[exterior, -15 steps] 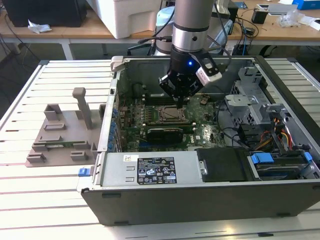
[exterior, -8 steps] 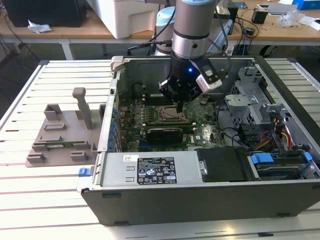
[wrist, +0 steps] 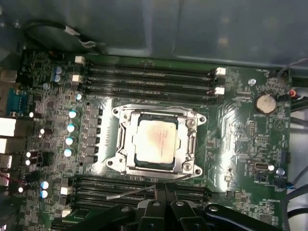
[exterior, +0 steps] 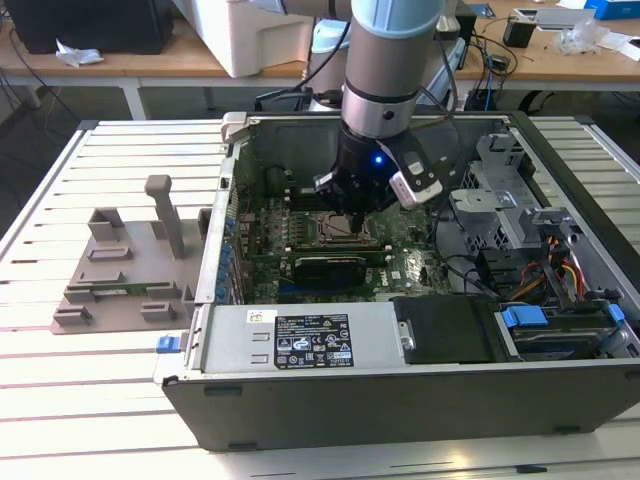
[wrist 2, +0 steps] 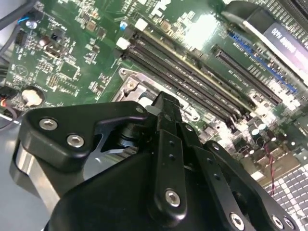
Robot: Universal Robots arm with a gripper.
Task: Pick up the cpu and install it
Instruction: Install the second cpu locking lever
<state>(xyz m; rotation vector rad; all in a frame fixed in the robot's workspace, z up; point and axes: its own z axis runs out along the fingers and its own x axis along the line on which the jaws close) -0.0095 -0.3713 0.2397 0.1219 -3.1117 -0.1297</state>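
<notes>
In the first wrist view the cpu (wrist: 155,141), a pale silver square, lies flat inside the metal-framed socket (wrist: 192,144) in the middle of the green motherboard (wrist: 240,125). My gripper (wrist: 161,188) hangs just above the socket's edge, beside the cpu and apart from it. Its two black fingers are pressed together with nothing between them. In the second wrist view the gripper (wrist 2: 164,102) points down at the socket (wrist 2: 132,86). In the exterior view the gripper (exterior: 345,215) reaches down into the open computer case (exterior: 400,400) over the socket (exterior: 322,232).
Black memory slots (wrist: 149,77) run along two sides of the socket. A black expansion card (exterior: 330,266) lies close by, with cables and drive bays (exterior: 540,250) toward the exterior view's right. A grey parts fixture (exterior: 120,270) sits on the slatted table at the exterior view's left.
</notes>
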